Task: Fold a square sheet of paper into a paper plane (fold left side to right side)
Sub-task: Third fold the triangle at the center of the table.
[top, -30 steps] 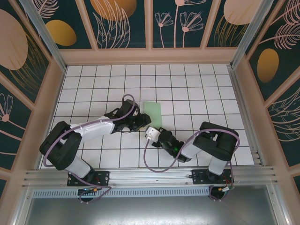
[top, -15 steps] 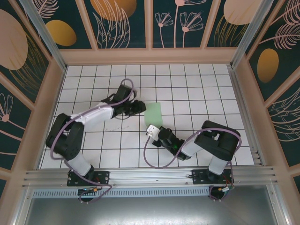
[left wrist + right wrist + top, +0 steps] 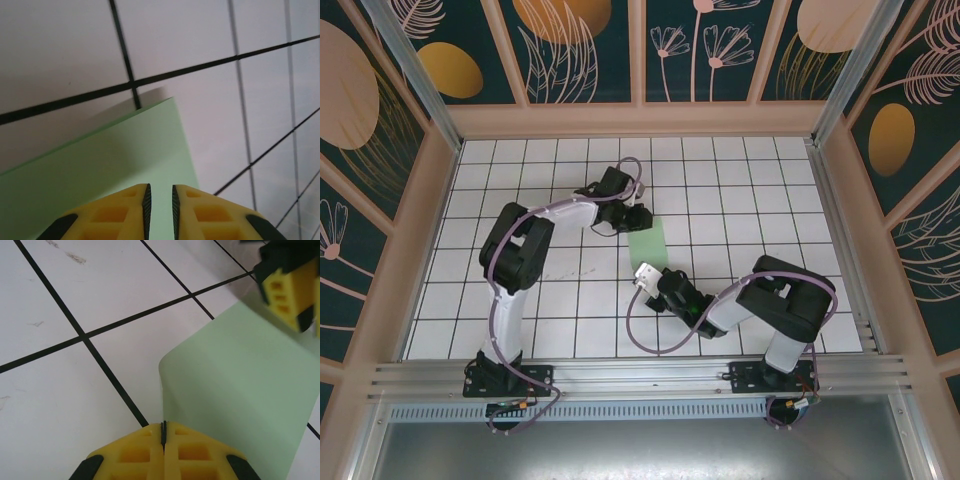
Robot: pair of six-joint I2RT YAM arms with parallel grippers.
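Note:
The square sheet of paper [image 3: 647,240] lies as a pale green upright rectangle on the tiled floor, folded to about one tile wide. My left gripper [image 3: 636,218] hovers over its far left corner. In the left wrist view its jaws [image 3: 160,192] stand open by a narrow gap, nothing between them, with the paper [image 3: 115,165] underneath. My right gripper [image 3: 646,270] is at the sheet's near end. In the right wrist view it [image 3: 163,426] is shut on the near edge of the paper [image 3: 240,385], which curls up into the jaws. The left fingers [image 3: 287,292] show at the far end.
White tiles with black lines [image 3: 740,200] lie all around the sheet. Low wooden walls [image 3: 640,120] border the floor at the back and sides. The right arm's elbow [image 3: 785,300] sits near the front right, and a purple cable [image 3: 640,345] loops in front.
My left arm has swung from the sheet's near left side up to its far left corner, and its jaws have narrowed. The right gripper has stayed shut at the near edge.

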